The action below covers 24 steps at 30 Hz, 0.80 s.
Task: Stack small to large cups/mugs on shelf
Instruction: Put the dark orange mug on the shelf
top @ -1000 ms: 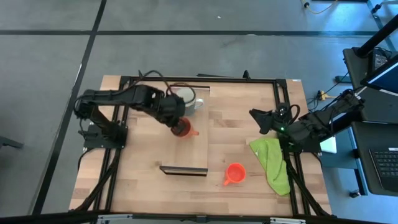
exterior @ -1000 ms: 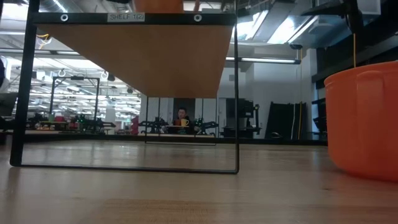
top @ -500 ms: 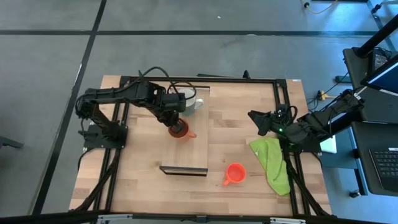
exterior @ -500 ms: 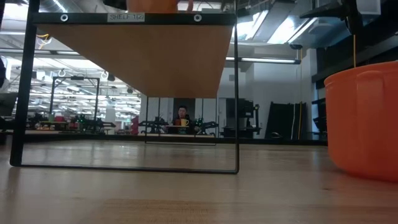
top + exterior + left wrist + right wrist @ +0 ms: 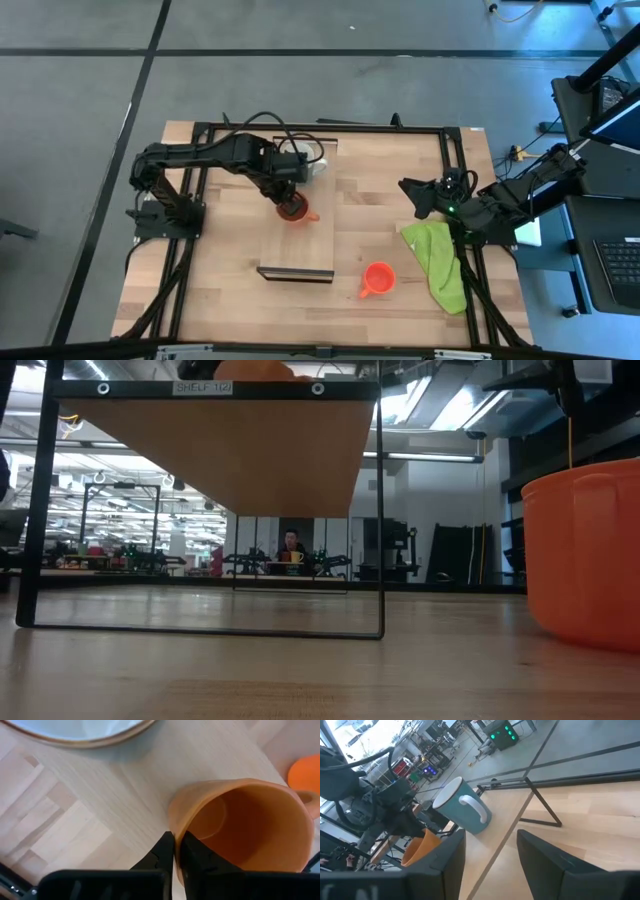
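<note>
One small white label could be read in the low view. It sat on the dark front edge of the shelf, near the top of the picture, between two screws. It read "SHELF", followed by a few characters too small to make out, possibly numbers. No other text, brand or sign was legible in any view.

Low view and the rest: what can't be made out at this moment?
- Low view: the brown mug is cut off by the top edge; the red mug by the right edge.
- High view: the left gripper hides part of the brown mug's rim; the arm covers most of the grey mug.
- Left wrist view: the grey mug's rim is cut off.
</note>
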{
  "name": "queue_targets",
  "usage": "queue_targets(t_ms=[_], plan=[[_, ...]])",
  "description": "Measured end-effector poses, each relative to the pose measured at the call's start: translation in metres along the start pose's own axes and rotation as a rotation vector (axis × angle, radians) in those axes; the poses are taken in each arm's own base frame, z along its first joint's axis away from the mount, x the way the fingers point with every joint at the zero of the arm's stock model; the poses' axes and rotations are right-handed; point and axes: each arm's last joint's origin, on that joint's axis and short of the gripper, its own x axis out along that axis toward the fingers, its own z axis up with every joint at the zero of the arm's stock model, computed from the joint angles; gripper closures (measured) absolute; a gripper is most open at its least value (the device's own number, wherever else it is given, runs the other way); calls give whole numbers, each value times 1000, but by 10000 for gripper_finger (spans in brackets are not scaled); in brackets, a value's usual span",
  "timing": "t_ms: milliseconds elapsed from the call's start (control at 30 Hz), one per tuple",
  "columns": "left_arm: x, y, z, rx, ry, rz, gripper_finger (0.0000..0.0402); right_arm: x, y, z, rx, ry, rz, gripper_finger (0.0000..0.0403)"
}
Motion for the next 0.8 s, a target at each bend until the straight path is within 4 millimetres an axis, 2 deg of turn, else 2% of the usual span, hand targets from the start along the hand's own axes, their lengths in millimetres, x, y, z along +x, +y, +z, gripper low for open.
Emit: queue_targets(t_ms=[267, 500, 600, 700, 800], plan=[[-1, -1, 1, 14, -34, -3, 345, 0, 0, 0, -2, 1, 1, 224], [-7, 0, 0, 35, -40, 8, 330, 0, -1, -1, -14, 21, 2, 224], [-29, 0, -1, 44, -107, -1, 332, 0, -2, -2, -23, 47, 8, 224], [-61, -1, -8, 48, -194, -34, 333, -2, -1, -2, -13, 108, 43, 224], [-96, -6, -25, 44, -311, -97, 333, -1, 2, -11, -24, 329, 135, 224]])
